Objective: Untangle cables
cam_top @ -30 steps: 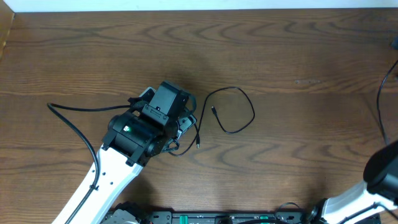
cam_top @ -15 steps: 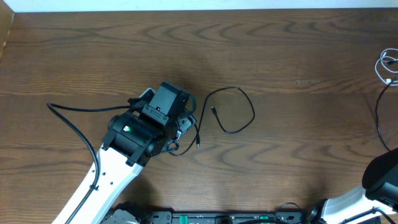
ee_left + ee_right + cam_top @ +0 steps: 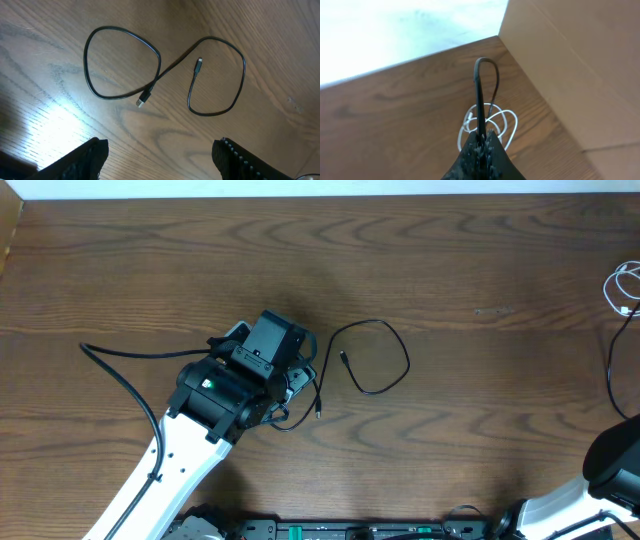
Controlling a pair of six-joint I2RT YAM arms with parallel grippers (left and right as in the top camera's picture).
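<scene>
Left gripper (image 3: 160,152) hovers, fingers (image 3: 92,155) spread, with the black cable (image 3: 159,76) in a figure-eight lying crosswise just ahead on the table (image 3: 480,240). Well apart at the far right, the white cable (image 3: 495,120) sits coiled beyond the right gripper (image 3: 482,147), whose fingers are together.

The black cable (image 3: 160,76) lies flat on the counter (image 3: 480,240) in a loose figure-eight. One plug end rests just beside the crossing, the other inside a loop. The white cable (image 3: 513,123) sits bunched in small loops, well apart.
</scene>
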